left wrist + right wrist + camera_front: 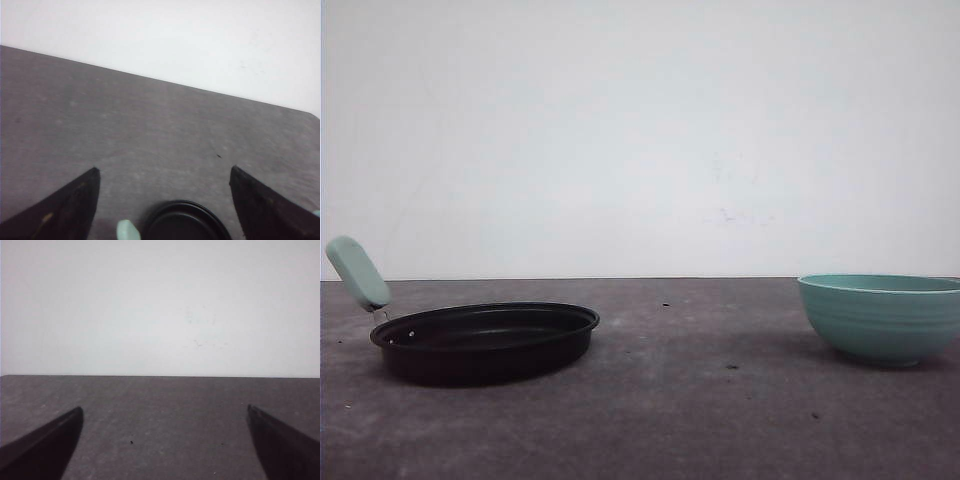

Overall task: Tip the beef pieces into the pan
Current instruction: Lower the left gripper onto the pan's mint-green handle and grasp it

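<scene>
Pan (485, 340) well apart from bowl (882, 317)

A bare staged test setting, more lab than home kitchen, is suggested: a plain grey counter (660, 400) is backed by a blank white wall (640, 130), and only a black pan (485, 342) and a teal bowl (882, 316) are set out on it.

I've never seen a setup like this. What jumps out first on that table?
Two dishes on a grey table: a shallow black pan with a mint-green handle on the left, and a teal ribbed bowl on the right. In the wrist views, the left pincer stands open above the pan, the right pincer open over bare tabletop.
</scene>
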`<act>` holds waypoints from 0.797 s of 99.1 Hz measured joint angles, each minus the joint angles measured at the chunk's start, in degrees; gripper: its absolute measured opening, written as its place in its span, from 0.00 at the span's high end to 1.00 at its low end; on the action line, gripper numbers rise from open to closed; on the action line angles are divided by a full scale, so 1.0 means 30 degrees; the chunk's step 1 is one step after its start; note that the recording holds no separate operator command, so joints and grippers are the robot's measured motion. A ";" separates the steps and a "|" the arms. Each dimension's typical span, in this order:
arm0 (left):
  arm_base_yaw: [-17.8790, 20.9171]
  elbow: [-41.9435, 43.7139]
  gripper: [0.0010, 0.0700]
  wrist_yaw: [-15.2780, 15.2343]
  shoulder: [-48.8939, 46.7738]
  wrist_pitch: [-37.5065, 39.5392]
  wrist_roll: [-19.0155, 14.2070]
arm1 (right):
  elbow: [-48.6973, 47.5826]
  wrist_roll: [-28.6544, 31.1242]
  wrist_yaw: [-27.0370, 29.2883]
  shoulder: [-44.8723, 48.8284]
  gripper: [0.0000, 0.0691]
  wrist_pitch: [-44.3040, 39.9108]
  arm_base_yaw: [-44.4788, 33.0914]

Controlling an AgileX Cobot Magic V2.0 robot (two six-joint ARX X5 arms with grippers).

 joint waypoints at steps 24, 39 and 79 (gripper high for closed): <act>0.0000 0.0000 0.28 0.1093 0.0000 -0.0080 -0.0721 | 0.0000 -0.0058 -0.0015 0.0000 0.01 -0.0510 0.0000; 0.0000 0.0000 0.28 0.1224 0.0051 -0.0838 -0.0925 | 0.0000 -0.0058 -0.0015 0.0117 0.01 -0.0583 0.0000; 0.0007 0.0000 0.27 0.1530 0.2885 -0.0459 -0.1851 | 0.0029 0.0590 -0.0743 0.2280 0.01 -0.3592 0.0000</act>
